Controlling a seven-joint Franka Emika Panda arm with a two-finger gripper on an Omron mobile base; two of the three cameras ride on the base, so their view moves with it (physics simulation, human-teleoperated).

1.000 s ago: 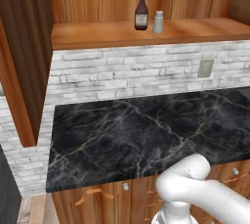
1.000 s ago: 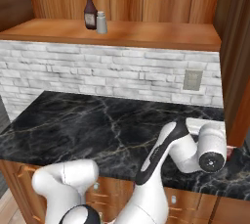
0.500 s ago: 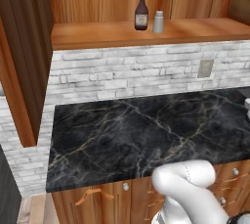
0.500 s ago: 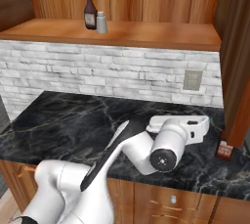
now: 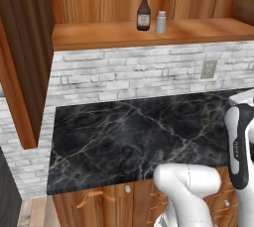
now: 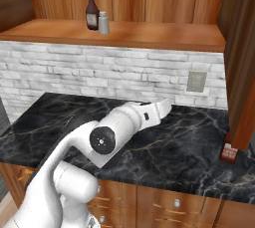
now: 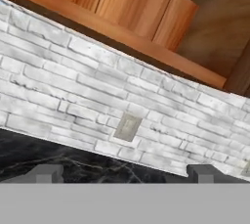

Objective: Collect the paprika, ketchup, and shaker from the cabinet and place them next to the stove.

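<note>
On the cabinet's shelf board (image 5: 104, 33) (image 6: 164, 33) the ketchup (image 5: 143, 13) (image 6: 91, 12), a slim dark bottle with a pale label, stands upright. The shaker (image 5: 160, 22) (image 6: 103, 23), short and pale grey, is close beside it on the right. A small reddish-brown jar, the paprika by its colour (image 6: 229, 152), sits on the counter at the far right, by the foot of a wooden panel. My gripper (image 6: 164, 106) (image 7: 124, 176) hovers over the middle of the counter facing the brick wall, well below the shelf. Its fingertips (image 7: 46, 173) stand wide apart, open and empty.
The black marble counter (image 5: 129, 132) (image 6: 189, 147) runs under a white brick backsplash with a wall outlet (image 5: 209, 69) (image 6: 196, 80) (image 7: 127, 126). An open cabinet door (image 5: 22, 57) hangs at the left, and a wooden side panel (image 6: 241, 62) stands at the right. Drawers with handles lie below the counter's edge.
My arm has swung left from the counter's far right end toward its middle, hand a little higher. The reddish jar there has come into sight. The bottle and shaker have not moved.
</note>
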